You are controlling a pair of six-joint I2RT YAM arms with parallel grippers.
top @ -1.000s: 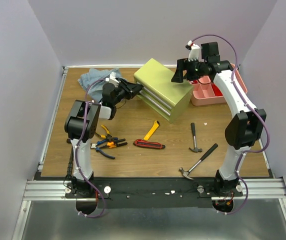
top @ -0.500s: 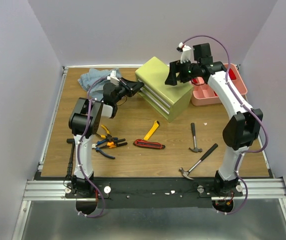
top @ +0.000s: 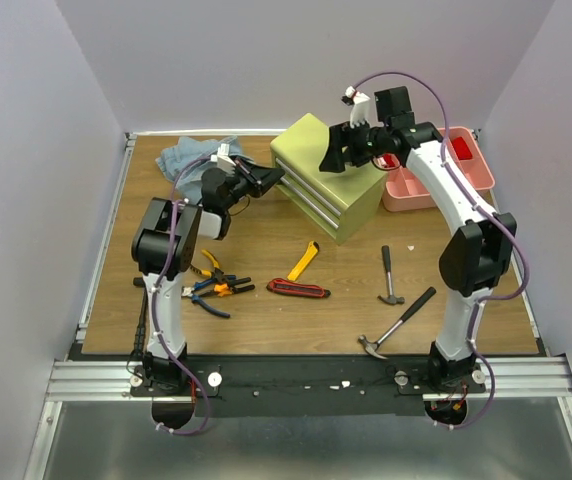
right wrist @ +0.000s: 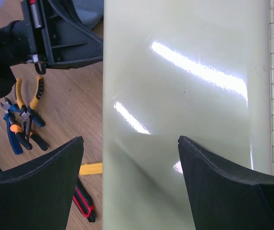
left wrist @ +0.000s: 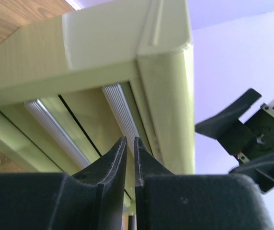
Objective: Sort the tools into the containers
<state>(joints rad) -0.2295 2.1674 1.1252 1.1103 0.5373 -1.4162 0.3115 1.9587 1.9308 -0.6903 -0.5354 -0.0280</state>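
The left end effector (left wrist: 131, 141), nearly closed, sits at the silver drawer edge (left wrist: 122, 108) of the yellow-green chest (top: 311, 148) on the counter's (top: 266, 320) far side; grip unclear. The right end effector (right wrist: 130, 179) hangs wide open above the chest.

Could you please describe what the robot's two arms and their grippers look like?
Both the left arm and right arm have white link shells joined by chunky black joint housings, with a purple cable looping along each. The left gripper and right gripper are black, ending in matte, wedge-shaped jaws, and a small white fitting sits at each wrist.
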